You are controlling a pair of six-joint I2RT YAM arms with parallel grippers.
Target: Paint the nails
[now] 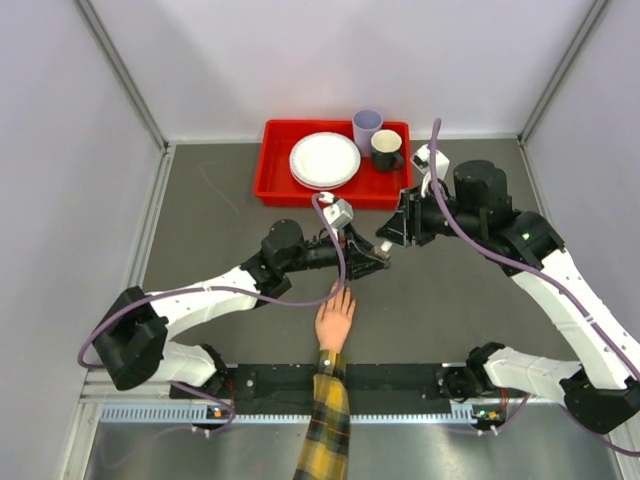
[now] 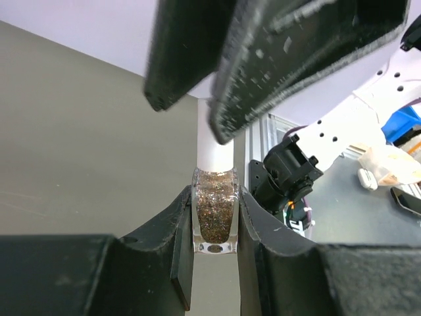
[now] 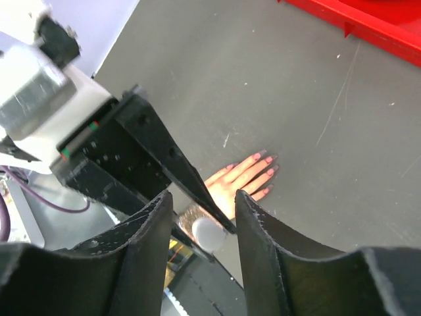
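Note:
A peach hand (image 1: 335, 322) in a yellow plaid sleeve lies palm down near the front edge, its pink nails (image 3: 266, 172) pointing toward the grippers. Just beyond the fingertips, my left gripper (image 1: 378, 258) is shut on a small clear bottle (image 2: 214, 210) of brown glitter polish, held by its sides. The bottle's white cap (image 2: 214, 148) sticks out past the left fingers. My right gripper (image 3: 202, 197) reaches over that cap (image 3: 208, 232). Its jaws stand open on either side of the cap, with a gap showing on both sides.
A red tray (image 1: 275, 170) at the back holds white plates (image 1: 324, 158), a lilac cup (image 1: 367, 125) and a dark mug (image 1: 386, 150). White walls close the table on three sides. The arms' black base rail (image 1: 400, 380) runs along the front.

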